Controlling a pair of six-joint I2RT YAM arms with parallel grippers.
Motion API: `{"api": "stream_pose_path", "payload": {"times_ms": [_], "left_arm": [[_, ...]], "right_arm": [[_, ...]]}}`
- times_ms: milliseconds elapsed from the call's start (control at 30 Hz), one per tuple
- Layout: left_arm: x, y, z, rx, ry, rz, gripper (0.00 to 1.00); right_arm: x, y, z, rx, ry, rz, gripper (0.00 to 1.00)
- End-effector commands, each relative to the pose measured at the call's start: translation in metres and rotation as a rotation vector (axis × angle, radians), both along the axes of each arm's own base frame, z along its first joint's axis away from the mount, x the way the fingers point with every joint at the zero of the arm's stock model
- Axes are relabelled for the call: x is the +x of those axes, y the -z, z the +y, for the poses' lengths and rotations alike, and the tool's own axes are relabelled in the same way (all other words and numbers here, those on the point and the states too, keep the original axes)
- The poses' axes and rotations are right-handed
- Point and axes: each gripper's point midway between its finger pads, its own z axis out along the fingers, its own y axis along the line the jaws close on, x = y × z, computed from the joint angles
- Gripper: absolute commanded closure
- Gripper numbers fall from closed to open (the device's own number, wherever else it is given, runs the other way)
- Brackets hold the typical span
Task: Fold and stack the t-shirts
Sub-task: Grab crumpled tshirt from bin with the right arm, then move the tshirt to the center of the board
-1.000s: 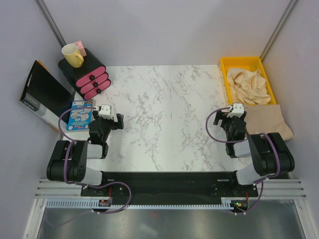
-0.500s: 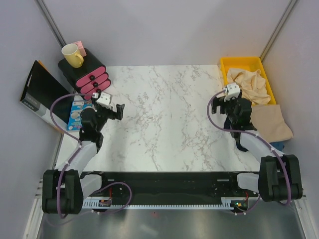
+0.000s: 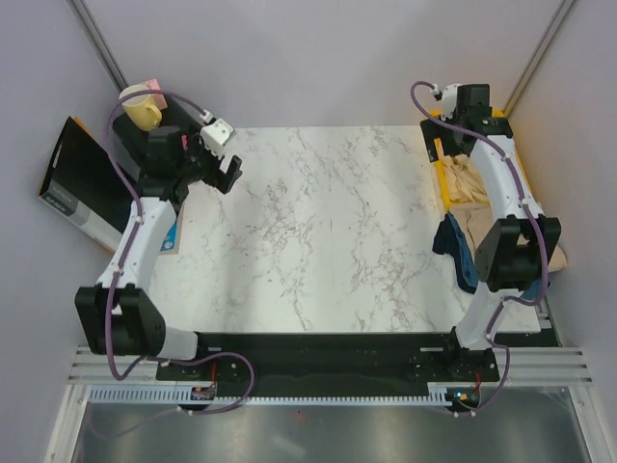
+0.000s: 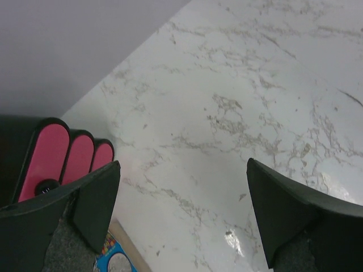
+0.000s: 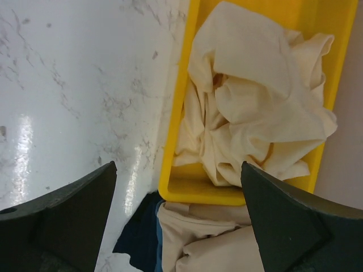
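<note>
A crumpled cream t-shirt (image 5: 255,96) fills the yellow tray (image 5: 187,195) at the back right; it also shows in the top view (image 3: 470,178). More beige t-shirt fabric (image 5: 227,243) lies just in front of the tray, next to a dark blue cloth (image 5: 139,238). My right gripper (image 5: 178,170) is open and empty, hovering above the tray's near left corner (image 3: 445,145). My left gripper (image 4: 184,164) is open and empty over bare marble at the back left (image 3: 228,174).
Pink-fronted black drawers (image 4: 62,158) stand just left of my left gripper, with a blue booklet (image 4: 113,258) below them. A yellow mug (image 3: 140,108) sits on the drawers. A black box (image 3: 82,183) leans at far left. The marble table (image 3: 318,222) lies between the arms.
Both arms have stretched out from near the table's front. The left gripper moved to the back left by the drawers. The right gripper moved over the yellow tray. Both stayed open.
</note>
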Motion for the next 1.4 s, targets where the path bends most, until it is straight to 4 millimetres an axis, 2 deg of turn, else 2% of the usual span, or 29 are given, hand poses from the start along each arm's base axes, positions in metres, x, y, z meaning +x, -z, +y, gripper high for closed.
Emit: {"api": "stream_pose_path", "payload": {"times_ms": [0,33,67,100,133,200,333,400,467,500,567,600,667,733,833,867,900,967,1000,1033,1067,1100,1133,1167,1200,1233,1267,1333,1367], "left_arm": [[0.007,0.04,0.007,0.087,0.012,0.244,0.0],[0.016,0.028,0.008,0.095,0.01,0.22,0.0],[0.021,0.026,0.01,0.11,0.011,0.215,0.0],[0.027,0.031,0.01,0.115,0.015,0.224,0.0],[0.032,0.022,0.01,0.123,0.022,0.197,0.0],[0.036,0.022,0.006,0.113,0.043,0.196,0.0],[0.042,0.018,0.0,0.086,0.06,0.188,0.0],[0.042,0.017,-0.003,0.077,0.07,0.19,0.0],[0.042,0.019,-0.003,0.074,0.075,0.193,0.0],[0.042,0.021,-0.004,0.074,0.077,0.197,0.0],[0.043,0.023,-0.004,0.081,0.084,0.195,0.01],[0.043,0.023,-0.005,0.082,0.088,0.195,0.01],[0.044,0.026,-0.008,0.083,0.102,0.197,0.02],[0.045,0.028,-0.012,0.093,0.123,0.192,0.16],[0.051,0.035,-0.021,0.108,0.17,0.178,0.34],[0.055,0.041,-0.025,0.111,0.183,0.182,0.34],[0.06,0.042,-0.031,0.126,0.205,0.163,0.34],[0.069,0.037,-0.039,0.136,0.224,0.137,0.28],[0.076,0.045,-0.046,0.141,0.243,0.143,0.27],[0.08,0.045,-0.05,0.143,0.253,0.137,0.27],[0.087,0.035,-0.056,0.143,0.265,0.106,0.26],[0.092,0.043,-0.064,0.145,0.286,0.115,0.26],[0.098,0.041,-0.069,0.147,0.292,0.101,0.25],[0.105,0.031,-0.076,0.143,0.306,0.069,0.24],[0.109,0.029,-0.086,0.143,0.323,0.057,0.23],[0.117,0.04,-0.093,0.14,0.333,0.067,0.22],[0.125,0.029,-0.099,0.137,0.338,0.032,0.19],[0.135,0.037,-0.119,0.127,0.364,0.028,0.18],[0.14,0.029,-0.126,0.123,0.37,0.001,0.17]], "right_arm": [[-0.013,0.031,-0.05,-0.028,0.089,0.202,0.02],[-0.003,0.049,-0.058,-0.031,0.106,0.234,0.02],[0.002,0.052,-0.076,-0.034,0.143,0.234,0.02],[0.013,0.041,-0.087,-0.048,0.169,0.192,0.02],[0.022,0.056,-0.095,-0.052,0.182,0.21,0.02],[0.035,0.047,-0.116,-0.077,0.222,0.165,0.02],[0.06,0.059,-0.135,-0.113,0.251,0.13,0.02],[0.066,0.066,-0.133,-0.106,0.244,0.132,0.07],[0.069,0.082,-0.132,-0.094,0.237,0.156,0.26],[0.07,0.086,-0.13,-0.089,0.23,0.163,0.55],[0.071,0.091,-0.13,-0.097,0.23,0.174,0.91],[0.072,0.088,-0.13,-0.109,0.232,0.166,1.0],[0.075,0.069,-0.128,-0.128,0.217,0.13,1.0],[0.076,0.043,-0.13,-0.153,0.221,0.077,1.0],[0.079,-0.019,-0.123,-0.22,0.204,-0.056,1.0],[0.078,-0.035,-0.123,-0.255,0.205,-0.089,1.0],[0.077,-0.08,-0.121,-0.299,0.196,-0.2,1.0],[0.074,-0.111,-0.109,-0.348,0.183,-0.292,1.0],[0.067,-0.167,-0.104,-0.393,0.176,-0.443,1.0],[0.064,-0.188,-0.093,-0.411,0.155,-0.511,1.0],[0.064,-0.194,-0.083,-0.424,0.12,-0.548,1.0],[0.053,-0.239,-0.076,-0.446,0.116,-0.681,1.0],[0.052,-0.254,-0.06,-0.476,0.07,-0.721,1.0],[0.046,-0.274,-0.058,-0.5,0.066,-0.769,1.0],[0.046,-0.29,-0.025,-0.498,0.016,-0.822,1.0],[0.044,-0.301,-0.016,-0.529,-0.006,-0.843,1.0],[0.035,-0.325,-0.007,-0.535,-0.008,-0.899,1.0],[0.031,-0.345,0.024,-0.56,-0.078,-0.967,1.0],[0.029,-0.35,0.035,-0.569,-0.106,-0.995,1.0]]}}
